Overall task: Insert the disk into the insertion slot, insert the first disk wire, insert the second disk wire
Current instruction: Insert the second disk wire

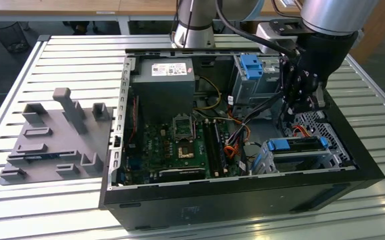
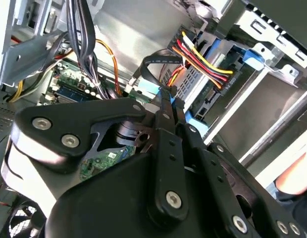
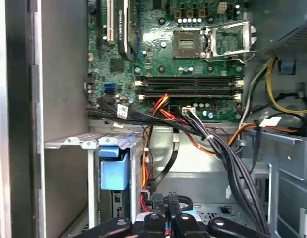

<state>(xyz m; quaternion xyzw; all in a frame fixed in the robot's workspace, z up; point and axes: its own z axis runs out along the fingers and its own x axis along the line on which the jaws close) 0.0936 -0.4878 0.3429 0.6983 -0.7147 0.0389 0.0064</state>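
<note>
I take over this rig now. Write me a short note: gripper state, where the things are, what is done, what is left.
Gripper: down inside the case, apparently shut on the blue plug of the flat black wire, close to the disk.
Disk: lies in the slot, blue frame at its edge.
Done: disk insertion.
Coloured wire: reaches the disk's end; I cannot tell if it is fully seated.
Left: the flat black wire is not yet plugged in.
</note>
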